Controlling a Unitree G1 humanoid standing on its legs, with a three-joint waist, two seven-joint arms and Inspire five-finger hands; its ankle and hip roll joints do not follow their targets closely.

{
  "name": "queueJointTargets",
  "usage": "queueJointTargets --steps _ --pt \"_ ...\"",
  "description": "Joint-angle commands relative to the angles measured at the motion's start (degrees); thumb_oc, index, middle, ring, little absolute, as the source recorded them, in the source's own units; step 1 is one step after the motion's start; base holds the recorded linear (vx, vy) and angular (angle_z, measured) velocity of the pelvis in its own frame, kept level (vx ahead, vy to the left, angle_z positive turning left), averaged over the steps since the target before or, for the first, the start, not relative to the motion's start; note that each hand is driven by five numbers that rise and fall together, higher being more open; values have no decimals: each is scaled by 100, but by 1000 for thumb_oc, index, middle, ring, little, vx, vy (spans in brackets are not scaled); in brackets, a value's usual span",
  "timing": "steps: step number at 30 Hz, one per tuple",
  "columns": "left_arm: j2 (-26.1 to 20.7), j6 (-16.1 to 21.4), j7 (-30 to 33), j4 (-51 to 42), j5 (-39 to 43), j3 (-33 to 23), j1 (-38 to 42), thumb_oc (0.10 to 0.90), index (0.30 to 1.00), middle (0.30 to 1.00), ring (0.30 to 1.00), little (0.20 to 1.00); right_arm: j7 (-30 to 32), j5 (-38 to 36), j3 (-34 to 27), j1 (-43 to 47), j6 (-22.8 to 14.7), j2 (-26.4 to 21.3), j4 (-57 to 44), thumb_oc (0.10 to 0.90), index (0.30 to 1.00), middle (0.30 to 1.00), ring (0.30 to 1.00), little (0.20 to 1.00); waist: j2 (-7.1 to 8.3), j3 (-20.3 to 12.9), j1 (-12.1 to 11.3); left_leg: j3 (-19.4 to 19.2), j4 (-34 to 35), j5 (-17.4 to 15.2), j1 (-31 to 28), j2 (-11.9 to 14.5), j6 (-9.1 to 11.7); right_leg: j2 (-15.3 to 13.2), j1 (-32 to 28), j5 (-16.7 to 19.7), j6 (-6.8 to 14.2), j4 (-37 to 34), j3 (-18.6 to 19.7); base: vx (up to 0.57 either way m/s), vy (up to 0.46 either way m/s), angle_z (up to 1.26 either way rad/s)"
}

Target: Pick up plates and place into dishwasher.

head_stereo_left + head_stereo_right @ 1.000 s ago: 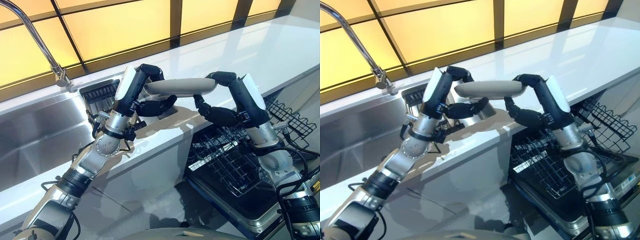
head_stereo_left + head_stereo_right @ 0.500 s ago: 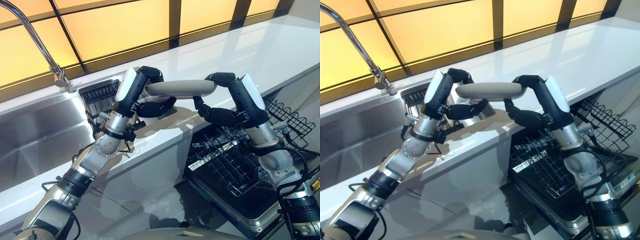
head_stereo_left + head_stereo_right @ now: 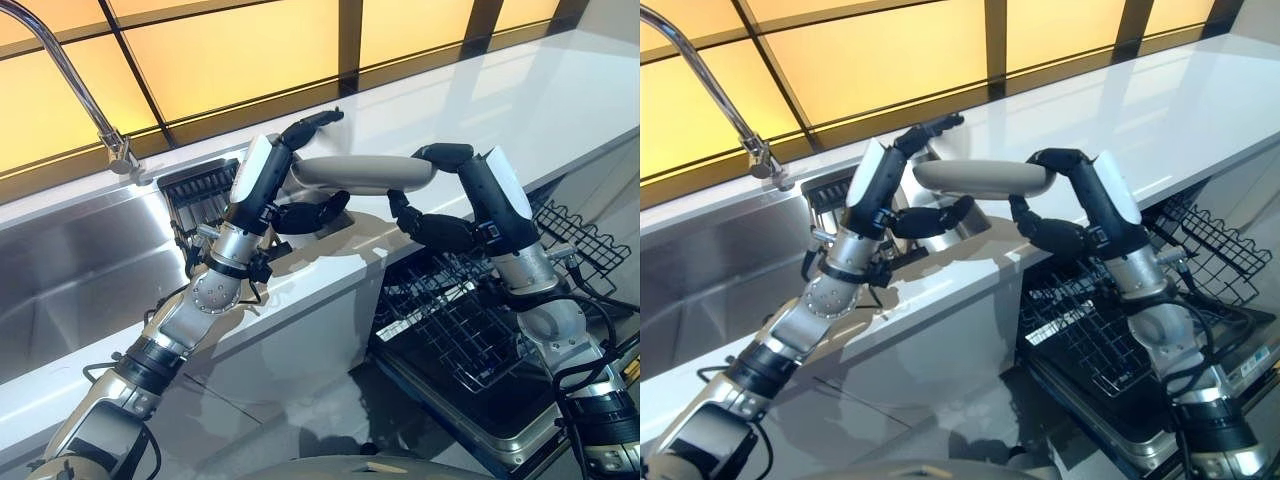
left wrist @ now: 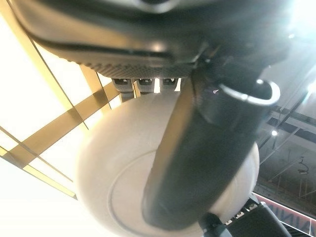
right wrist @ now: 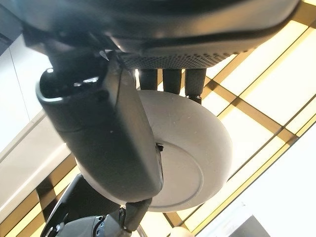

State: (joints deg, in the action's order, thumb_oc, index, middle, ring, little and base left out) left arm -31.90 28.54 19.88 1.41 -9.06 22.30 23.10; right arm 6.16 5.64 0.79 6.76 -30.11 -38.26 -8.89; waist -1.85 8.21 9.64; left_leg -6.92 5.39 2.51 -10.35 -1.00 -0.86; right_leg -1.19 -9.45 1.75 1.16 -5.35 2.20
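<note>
- Left eye view: a grey plate (image 3: 362, 173) hangs level above the white worktop (image 3: 520, 110), between both hands.
- Right hand (image 3: 440, 200) has its fingers curled over the plate's rim, thumb beneath, gripping it.
- Left hand (image 3: 290, 175) has straight fingers (image 3: 312, 122) lifted clear above the plate, thumb under it.
- Dishwasher rack (image 3: 470, 320) stands open below the right arm.
</note>
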Motion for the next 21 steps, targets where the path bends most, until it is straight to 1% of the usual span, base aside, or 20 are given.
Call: queueJointTargets --steps 1,4,6,12,14,17,21 --pt "-60 459 384 -52 38 -236 738 800 900 900 900 900 648 -214 -685 605 -382 -21 -250 100 300 300 300 200 151 -397 -42 -34 -39 -1083 -206 -316 -363 574 -78 -429 14 35 164 0 0 0" --pt "-112 434 400 -86 35 -332 620 800 900 900 900 900 840 -17 -841 473 -388 -78 -286 100 300 300 300 200 148 -414 -19 -67 -39 -1083 -199 -306 -359 583 -62 -428 19 35 184 0 0 0" --pt "-138 488 407 -59 57 -409 506 800 900 900 900 900 1027 120 -999 339 -361 -166 -295 100 300 300 300 200 144 -432 12 -105 -39 -1085 -199 -292 -357 592 -52 -425 19 35 207 9 0 -2" --pt "-168 564 418 3 88 -577 359 800 900 900 900 900 1278 322 -1436 20 -276 -352 -207 100 300 300 300 200 143 -458 115 -191 -39 -1086 -196 -264 -345 622 -23 -402 25 35 299 19 -2 -7" --pt "-209 611 446 19 69 -655 294 800 900 900 900 900 1403 467 -1676 -191 -224 -468 -183 100 300 300 300 200 149 -465 189 -245 -39 -1092 -189 -248 -346 637 2 -386 33 35 358 18 -5 -10" --pt "-246 631 483 17 49 -712 254 800 900 900 900 900 1533 599 -1864 -380 -169 -556 -164 100 300 300 300 200 156 -473 242 -291 -39 -1090 -181 -236 -345 647 22 -374 42 35 401 12 -6 -10" --pt "-310 640 529 40 71 -894 177 800 900 900 900 900 1716 640 -2288 -767 -62 -630 -59 100 300 300 300 200 168 -482 396 -408 -39 -1085 -168 -213 -341 678 64 -342 57 35 504 18 -11 -10"
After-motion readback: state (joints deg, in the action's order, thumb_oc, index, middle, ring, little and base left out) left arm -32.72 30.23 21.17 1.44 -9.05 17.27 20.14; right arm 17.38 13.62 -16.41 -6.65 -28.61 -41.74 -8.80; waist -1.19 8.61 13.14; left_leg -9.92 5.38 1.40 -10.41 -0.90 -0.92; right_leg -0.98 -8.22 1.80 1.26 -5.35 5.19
